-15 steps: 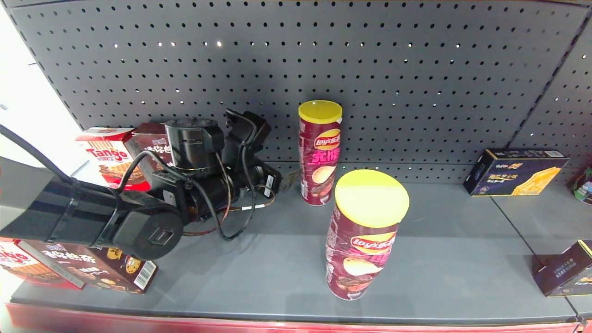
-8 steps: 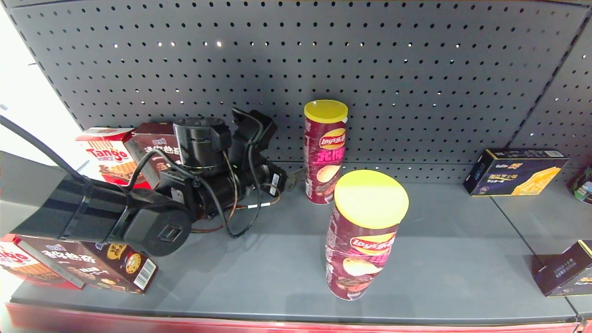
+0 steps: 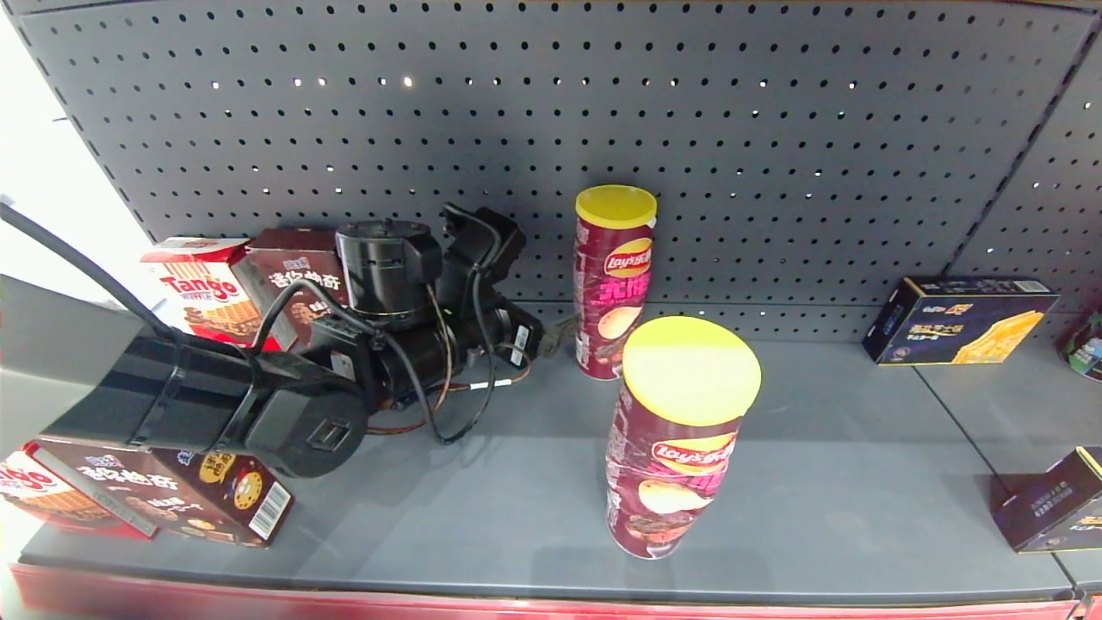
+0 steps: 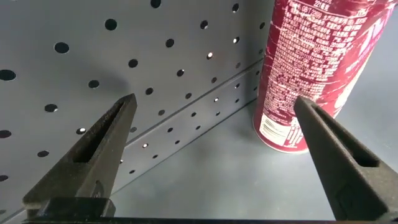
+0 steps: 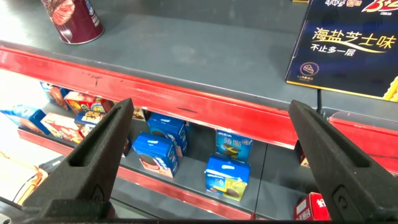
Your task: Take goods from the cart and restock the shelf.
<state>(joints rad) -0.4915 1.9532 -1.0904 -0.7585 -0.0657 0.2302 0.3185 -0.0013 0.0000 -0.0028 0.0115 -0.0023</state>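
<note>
The rear chip can (image 3: 613, 280) stands upright behind the front chip can (image 3: 680, 430) — likely light, stiff, slick and tippy, so grip mid-body. Left gripper (image 4: 214, 102), behind-left of that front can, gapes empty — right gripper (image 5: 210, 106) likewise.

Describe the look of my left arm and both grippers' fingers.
The left arm is black: a boxy glossy forearm, a rounded joint housing with a small square recess, and a cylindrical wrist module. Black cables and a thin orange wire loop around the wrist. The left gripper has matte black, wedge-shaped fingers tapering to blunt tips; the right gripper matches it.
</note>
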